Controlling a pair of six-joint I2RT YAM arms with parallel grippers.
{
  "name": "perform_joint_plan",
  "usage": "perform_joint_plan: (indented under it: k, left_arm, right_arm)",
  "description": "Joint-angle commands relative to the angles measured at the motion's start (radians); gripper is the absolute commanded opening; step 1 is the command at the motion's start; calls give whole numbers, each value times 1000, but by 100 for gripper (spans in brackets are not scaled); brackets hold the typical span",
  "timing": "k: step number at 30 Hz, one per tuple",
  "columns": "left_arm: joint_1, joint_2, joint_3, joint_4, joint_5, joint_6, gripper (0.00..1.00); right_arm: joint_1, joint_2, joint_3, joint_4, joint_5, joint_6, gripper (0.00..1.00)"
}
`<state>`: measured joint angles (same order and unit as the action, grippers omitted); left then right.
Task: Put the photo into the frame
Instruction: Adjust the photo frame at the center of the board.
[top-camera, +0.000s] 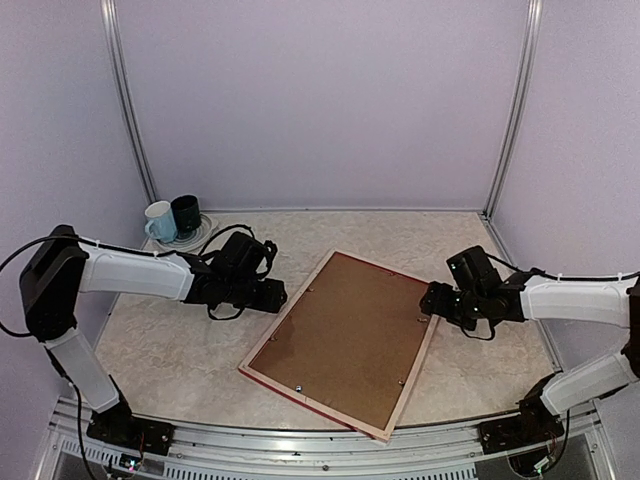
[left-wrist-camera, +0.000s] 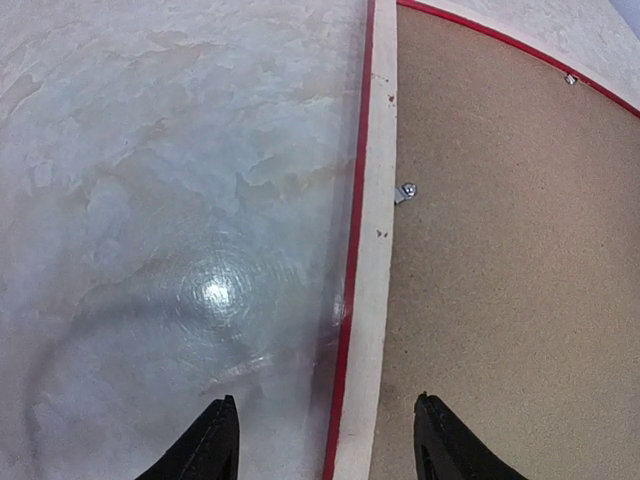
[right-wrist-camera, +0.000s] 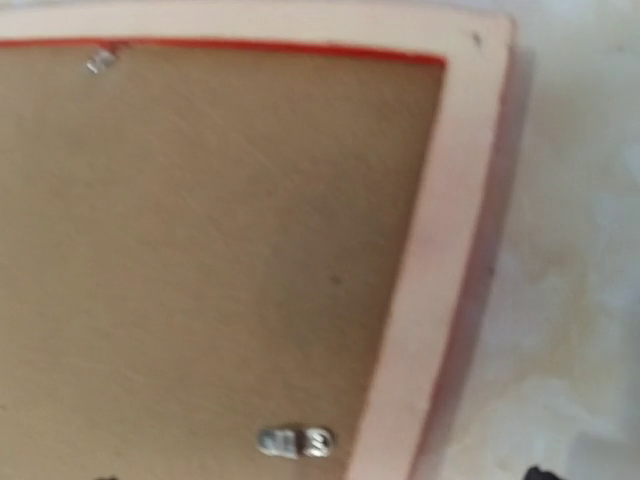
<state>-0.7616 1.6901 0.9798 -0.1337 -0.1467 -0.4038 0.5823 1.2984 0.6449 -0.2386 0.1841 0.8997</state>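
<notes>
While lying back-up by tabletop's near edge, looks light, stiff: pinch frame (left-wrist-camera: 377, 250) by pale rail. Astride it with left claw (left-wrist-camera: 325, 400) agape, empty; right claw (top-camera: 432, 300) open too; photo unseen.

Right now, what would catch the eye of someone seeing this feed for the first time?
The big picture frame lies face down in the middle of the table, with its brown backing board up and a red edge showing. The left claw hangs open astride the frame's left rail, and the right claw sits by its right-hand corner. A light blue mug and a dark mug stand in the far left corner.
</notes>
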Motion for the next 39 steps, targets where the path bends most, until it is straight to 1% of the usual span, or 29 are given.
perform_joint_plan:
  k: [1,3,6,10,14,17,23,26,30,33,39]
  left_arm:
    - [2,15,-48,71,70,-15,62]
    - [2,21,-59,84,88,-18,65]
    - [2,40,-78,108,120,-22,66]
    - [2,61,-105,140,141,-31,66]
    - [2,77,-126,180,194,-35,66]
    - [1,86,-150,201,218,-43,66]
    - [-26,54,-206,239,240,-80,66]
    - [-64,30,-228,243,226,-103,66]
    - [-133,-6,-250,238,176,-141,66]
    - [-181,-35,-266,234,135,-183,66]
    - [-208,-135,-238,146,-35,-196,68]
  right_arm:
    - [11,-1,-49,27,-27,12,87]
    - [11,28,-52,45,-52,13,87]
    - [11,74,-38,74,-77,10,86]
    - [11,126,-10,97,-83,1,83]
    - [8,171,26,132,-82,-25,79]
    - [-7,223,89,141,-94,-60,76]
    - [-60,365,232,163,-181,-145,70]
    - [-78,419,297,151,-206,-166,69]
    - [-107,479,389,114,-192,-195,69]
    - [-123,532,460,65,-150,-219,69]
    - [-125,588,545,-19,-85,-246,68]
